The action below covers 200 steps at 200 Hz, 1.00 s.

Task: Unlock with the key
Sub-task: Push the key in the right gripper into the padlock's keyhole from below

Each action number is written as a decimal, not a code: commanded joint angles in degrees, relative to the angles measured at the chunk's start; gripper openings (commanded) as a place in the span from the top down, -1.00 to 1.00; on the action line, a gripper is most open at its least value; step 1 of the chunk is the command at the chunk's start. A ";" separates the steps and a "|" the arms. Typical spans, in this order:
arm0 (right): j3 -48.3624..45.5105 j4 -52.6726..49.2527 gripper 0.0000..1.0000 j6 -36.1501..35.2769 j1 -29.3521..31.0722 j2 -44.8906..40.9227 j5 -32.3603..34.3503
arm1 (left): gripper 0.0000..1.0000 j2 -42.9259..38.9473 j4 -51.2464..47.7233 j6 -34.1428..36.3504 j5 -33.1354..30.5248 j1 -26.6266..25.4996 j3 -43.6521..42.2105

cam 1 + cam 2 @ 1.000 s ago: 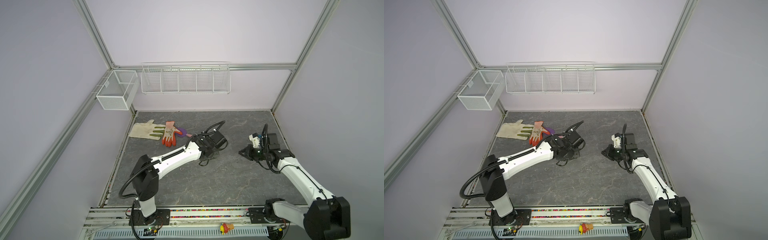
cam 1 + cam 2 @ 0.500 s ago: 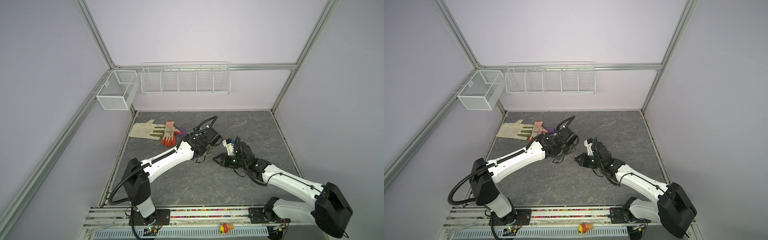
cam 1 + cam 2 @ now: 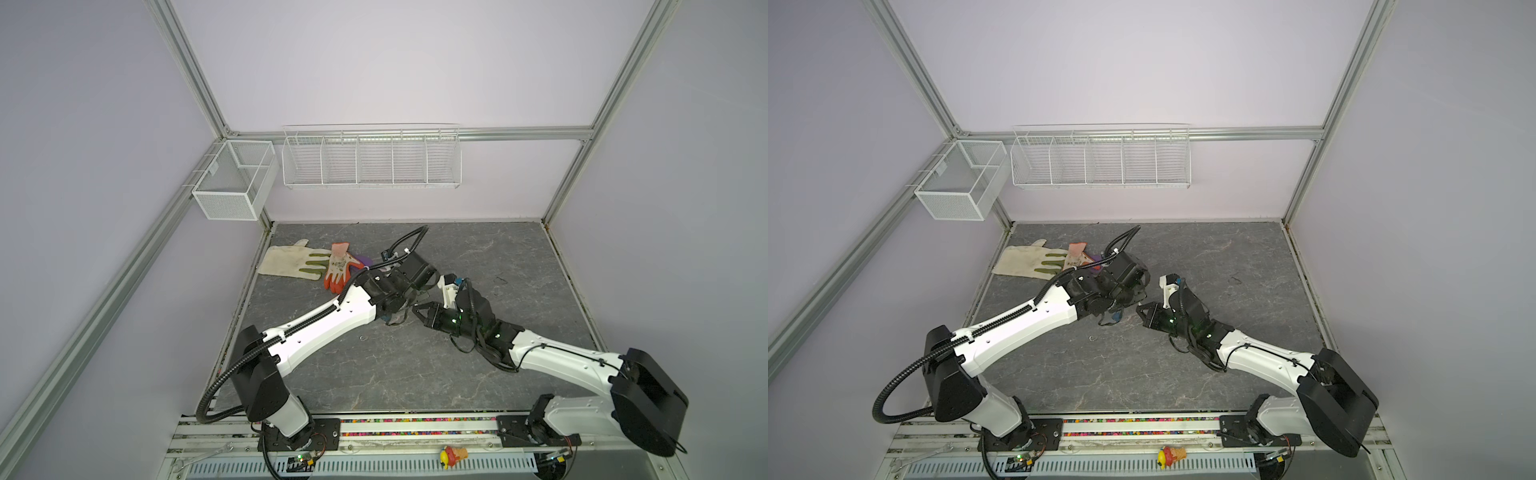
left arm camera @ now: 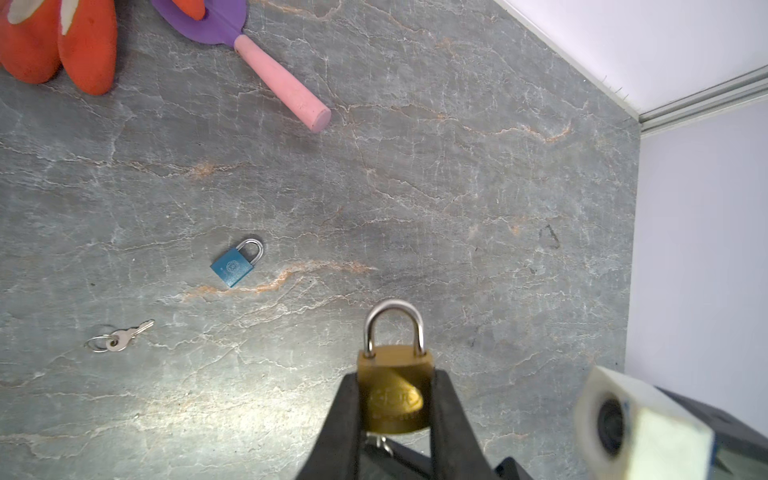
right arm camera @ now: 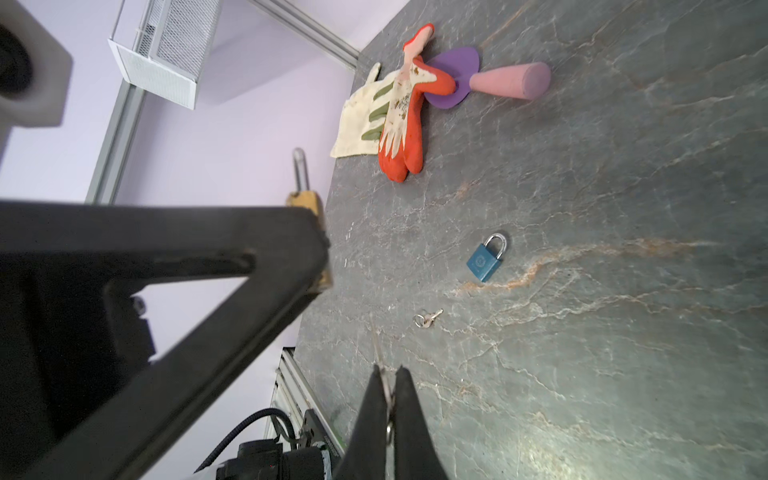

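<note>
Left claw (image 4: 395, 379) grips padlock (image 4: 394, 401); right claw (image 5: 389, 372), key (image 5: 387, 384).

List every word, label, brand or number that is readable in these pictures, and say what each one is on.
No text can be read.
Brass padlock, gripped in the left claw: an embossed oval mark on its face, too blurred to read.
Blue padlock, lying on the table: a round emblem, too small to read.

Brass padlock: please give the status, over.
Left gripper shut on brass padlock, held up. Right gripper shut on key, near padlock's underside. No obstacle seen.
</note>
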 commanded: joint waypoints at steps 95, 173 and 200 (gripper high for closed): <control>-2.86 8.79 0.87 5.04 2.55 -2.56 6.89 | 1.00 -1.50 -0.56 1.09 -2.45 -0.33 0.41; 0.10 5.76 0.88 4.40 3.63 -0.53 6.17 | 1.00 -2.03 0.71 1.54 -1.85 -0.33 -0.35; -0.83 4.64 0.87 4.70 3.39 -0.93 8.12 | 1.00 -2.12 0.91 1.54 -1.98 -0.37 -0.96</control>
